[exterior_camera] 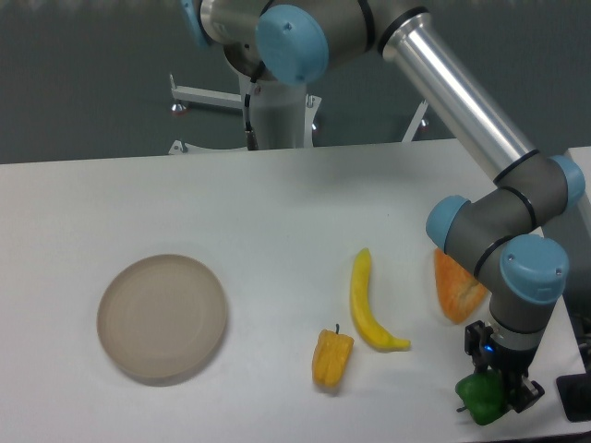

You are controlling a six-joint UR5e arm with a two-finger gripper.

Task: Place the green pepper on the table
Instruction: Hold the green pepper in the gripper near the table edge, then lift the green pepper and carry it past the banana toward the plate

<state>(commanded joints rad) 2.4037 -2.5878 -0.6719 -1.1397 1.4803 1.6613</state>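
The green pepper (479, 397) is a small glossy dark-green lump at the front right of the white table (277, 212); whether it rests on the surface I cannot tell. My gripper (499, 392) comes down from the arm's wrist right over it, and its dark fingers are closed around the pepper's right side. The part of the pepper behind the fingers is hidden.
A round beige plate (162, 318) lies at the front left. A yellow-orange pepper (332, 358) and a long yellow banana (367, 303) lie in the front middle. An orange wedge-shaped piece (455, 288) sits just behind the wrist. The table's right edge and a dark object (578, 397) are close by.
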